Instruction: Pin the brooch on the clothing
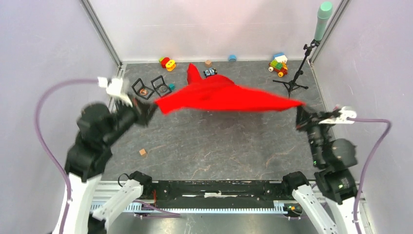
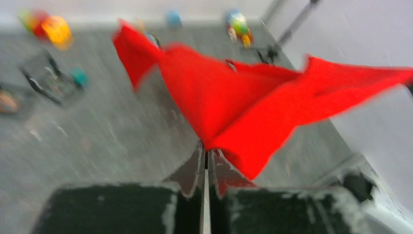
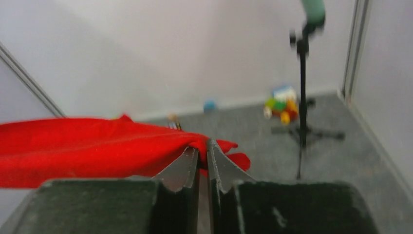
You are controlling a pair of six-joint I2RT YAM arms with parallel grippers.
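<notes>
Closest to me, the two arms rise from the near edge of the table (image 1: pixel 209 146) and lean outward, one to each side. A little wooden cube (image 1: pixel 142 152) lies loose on the grey surface in front of the left arm, well apart from everything else.

Above the middle of the table hangs the red T-shirt (image 1: pixel 219 95), stretched between the arms and clear of the surface. The left gripper (image 2: pixel 206 158) is clenched on one corner of the cloth, its jaws pressed together with the fabric fanning out from them. The right gripper (image 3: pixel 203 153) is likewise clamped on the opposite edge, with a fold of red bunched at its tips. Pulling from both ends like this looks meant to spread the shirt flat, so there is a smooth patch to pin into. The cloth is blurred in the wrist views, and one flap points up towards the back wall.

Just beyond the shirt's left end stand two small open black cases (image 1: pixel 159 85). One holds something brownish; the brooch itself I cannot pick out.

Farthest off, along the back wall, sit a red and yellow toy (image 1: pixel 168 63), a heap of coloured blocks (image 1: pixel 278 65) and a black tripod stand (image 1: pixel 298 73) with a green top.
</notes>
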